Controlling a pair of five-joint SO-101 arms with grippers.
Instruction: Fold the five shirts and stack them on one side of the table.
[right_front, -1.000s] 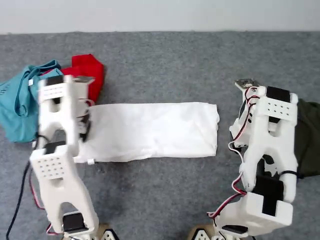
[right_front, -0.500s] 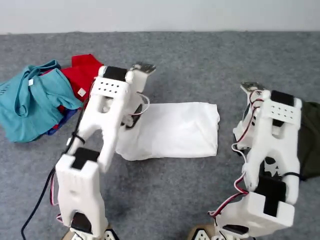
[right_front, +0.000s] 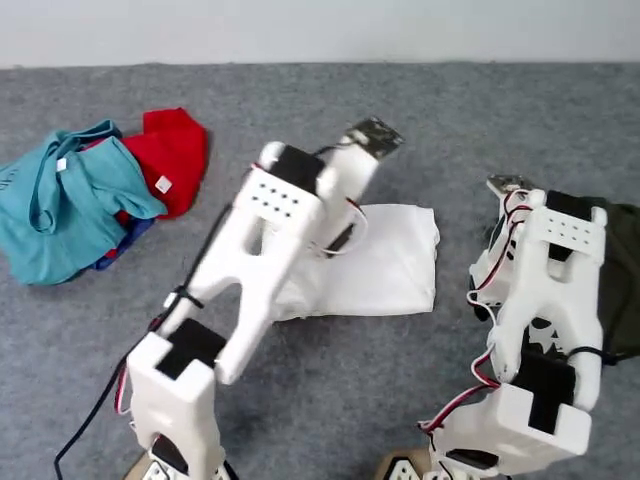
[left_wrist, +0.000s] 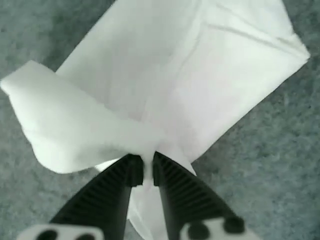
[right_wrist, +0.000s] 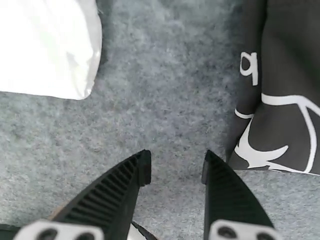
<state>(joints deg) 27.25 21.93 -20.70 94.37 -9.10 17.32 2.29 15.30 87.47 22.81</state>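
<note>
**Fold under way on the white shirt**

Nearest the bases, the right gripper hangs over bare table with its jaws apart and nothing between them. It sits between the white shirt and the dark shirt, probably parked clear of the fold. The left gripper is clamped on a pinch of the white cloth, and that end arches above the rest, likely so it can be laid over the flat half. The shirt lies mid-table, its long axis running side to side and its flat end toward the right arm. Farther off at the left, the teal shirt and red shirt lie heaped and unfolded.
</note>
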